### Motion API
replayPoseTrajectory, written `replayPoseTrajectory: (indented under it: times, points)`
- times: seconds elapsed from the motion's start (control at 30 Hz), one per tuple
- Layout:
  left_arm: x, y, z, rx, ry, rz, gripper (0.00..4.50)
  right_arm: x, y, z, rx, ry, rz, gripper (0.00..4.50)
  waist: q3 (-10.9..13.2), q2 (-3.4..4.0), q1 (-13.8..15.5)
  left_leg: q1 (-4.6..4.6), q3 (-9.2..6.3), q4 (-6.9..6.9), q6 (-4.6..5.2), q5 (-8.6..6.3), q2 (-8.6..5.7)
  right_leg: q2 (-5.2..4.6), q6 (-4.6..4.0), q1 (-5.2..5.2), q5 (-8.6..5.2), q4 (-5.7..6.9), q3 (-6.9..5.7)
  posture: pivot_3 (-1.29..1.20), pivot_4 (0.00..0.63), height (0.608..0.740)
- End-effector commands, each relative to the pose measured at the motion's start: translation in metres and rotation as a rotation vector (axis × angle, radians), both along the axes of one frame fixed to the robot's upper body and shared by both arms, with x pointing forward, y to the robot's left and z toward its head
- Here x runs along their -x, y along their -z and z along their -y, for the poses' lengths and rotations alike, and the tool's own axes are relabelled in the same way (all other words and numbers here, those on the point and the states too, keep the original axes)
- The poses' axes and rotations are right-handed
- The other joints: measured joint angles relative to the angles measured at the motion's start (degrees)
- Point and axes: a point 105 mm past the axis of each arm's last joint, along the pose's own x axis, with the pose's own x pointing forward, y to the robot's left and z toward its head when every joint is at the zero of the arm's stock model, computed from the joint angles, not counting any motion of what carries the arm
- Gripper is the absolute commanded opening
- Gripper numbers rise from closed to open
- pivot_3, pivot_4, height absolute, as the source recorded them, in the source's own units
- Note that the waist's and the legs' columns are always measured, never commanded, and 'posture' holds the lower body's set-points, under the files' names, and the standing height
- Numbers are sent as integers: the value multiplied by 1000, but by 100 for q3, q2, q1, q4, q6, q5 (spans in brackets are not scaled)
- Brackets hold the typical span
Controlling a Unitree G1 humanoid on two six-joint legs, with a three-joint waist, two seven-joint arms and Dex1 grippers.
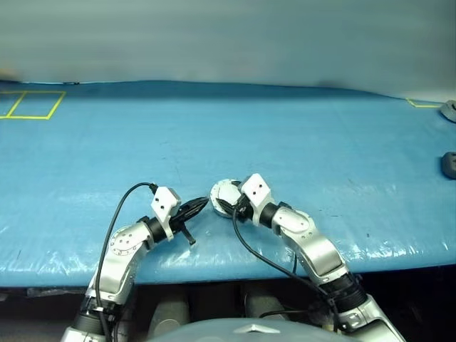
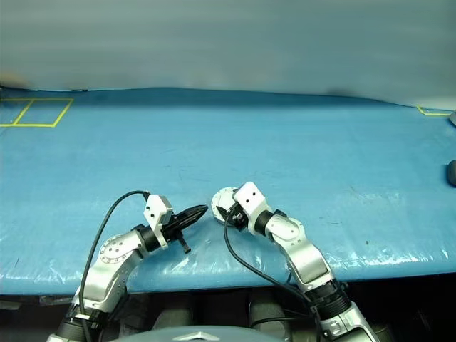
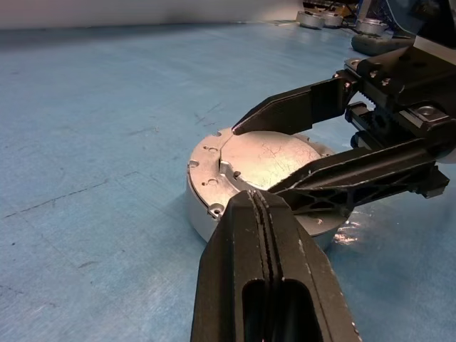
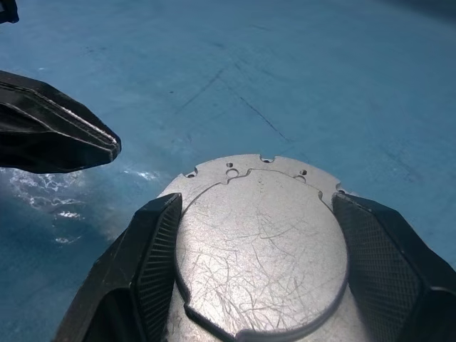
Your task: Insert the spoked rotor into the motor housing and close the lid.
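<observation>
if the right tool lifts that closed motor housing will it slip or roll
The motor housing looks like solid machined metal, so it is probably stiff and heavy for its size. Its smooth, scratched lid and rim suggest it might slip, though the right tool has ribbed fingers on opposite sides. Lying flat, it seems unlikely to roll or tip.

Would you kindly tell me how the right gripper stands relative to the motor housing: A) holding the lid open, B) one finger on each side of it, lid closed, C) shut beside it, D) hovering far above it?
B: the right gripper straddles the motor housing, whose lid lies shut.
</observation>
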Motion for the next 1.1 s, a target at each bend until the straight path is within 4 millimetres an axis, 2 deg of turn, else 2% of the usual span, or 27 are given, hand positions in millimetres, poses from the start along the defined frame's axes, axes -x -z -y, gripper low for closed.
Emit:
replayPoseTrajectory:
  times: [0.03,0.27,0.4,0.6,0.7,0.87,1.1]
  points:
    - [0,-9,2,7,15,38,0,7,62,39,155,140,-196,3036,7,5,15,-2,-4,0,0,0,-2,-4,1,-1,1,0,0,0,150,740]
    - [-2,-8,3,8,14,39,0,33,62,24,57,-38,-354,3036,20,12,53,-15,-17,-1,4,-3,-9,-8,3,1,2,-9,-5,0,150,740]
    - [-3,-9,5,12,17,40,0,43,48,9,-15,-138,-372,3036,14,8,91,-28,-28,-8,5,-20,-15,-4,25,6,12,-25,-18,0,150,740]
    - [-4,-11,3,11,3,44,0,43,38,2,23,-203,-314,3036,15,13,53,-73,-47,-10,-16,-61,-2,2,-9,-15,5,-29,-41,0,150,740]
    - [-2,-9,1,-50,4,66,0,39,38,3,50,-193,-282,3036,15,14,21,-80,-58,-15,-24,-64,3,1,-12,-14,3,-47,-59,0,150,740]
    - [2,-3,-10,25,-106,34,0,28,41,10,78,-121,-253,3036,18,20,8,-75,-62,-7,-2,-76,0,-10,-11,-1,4,-49,-71,0,150,740]
    - [12,4,-8,30,-108,9,0,23,42,14,100,-96,-232,3036,36,46,17,-42,-69,-3,-17,-61,-2,-4,-4,30,2,-50,-86,0,150,740]
